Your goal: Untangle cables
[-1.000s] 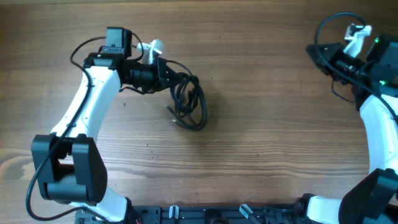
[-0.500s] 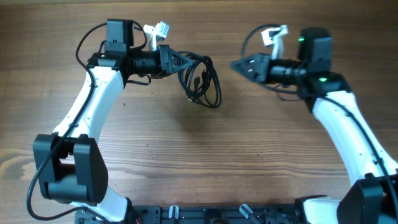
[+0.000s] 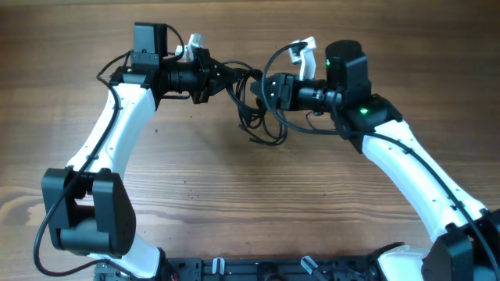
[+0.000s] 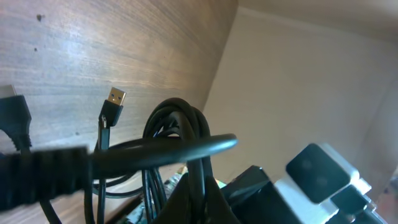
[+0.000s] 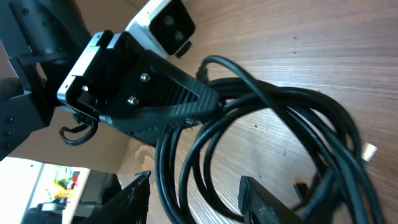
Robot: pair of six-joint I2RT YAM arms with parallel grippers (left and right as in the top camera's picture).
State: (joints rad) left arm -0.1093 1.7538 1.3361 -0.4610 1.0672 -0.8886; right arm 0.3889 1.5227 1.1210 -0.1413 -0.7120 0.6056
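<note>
Two arms seen at upper centre | cables (image 4: 186, 148) pinched by left gripper (image 3: 233, 74) | right gripper (image 3: 263, 89) spread, loops seen between its fingers.

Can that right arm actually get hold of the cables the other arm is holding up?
Probably yes. The fingers of the right gripper stand open at the cables, with loops between them; nothing blocks the way. The left gripper clamps the same bundle close by.
</note>
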